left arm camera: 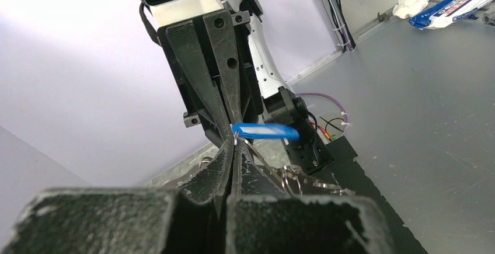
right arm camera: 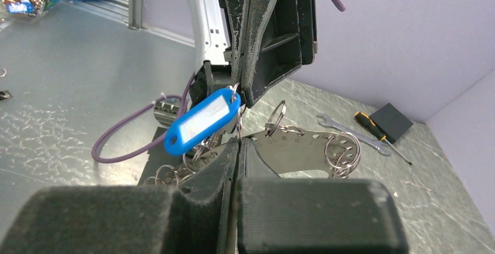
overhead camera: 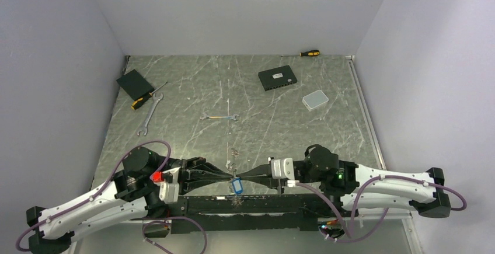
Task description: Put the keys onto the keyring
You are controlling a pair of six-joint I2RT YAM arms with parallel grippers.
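Top external view: the left gripper (overhead camera: 225,176) and right gripper (overhead camera: 245,176) meet tip to tip above the near edge of the marbled table (overhead camera: 327,137), with a blue key tag (overhead camera: 236,185) hanging just below the meeting point. Holding the work in the air between both arms keeps the rings free to turn, which threading seems to require.

Right wrist view: the left claw stands fully closed, its tips pinching the small wire loop (right arm camera: 234,93) at the head of the tag, so the tag dangles slantwise beneath it. The right claw is likewise closed to a slit; its tips lie against the edge of the keyring (right arm camera: 303,143), seen here as a flat silvery perforated piece carrying split rings (right arm camera: 342,152). Whether it truly grips that piece cannot be told. Keyring and tag are touching or nearly so, both off the table.

Small silver bits (overhead camera: 233,159) lie just beyond the grippers, too small to name. Two spanners (overhead camera: 220,117), two screwdrivers (overhead camera: 147,97), a black box (overhead camera: 278,79) and a white case (overhead camera: 315,100) sit well apart, unused.

Judgement: the step in hand is joining the tagged key's loop to the keyring.
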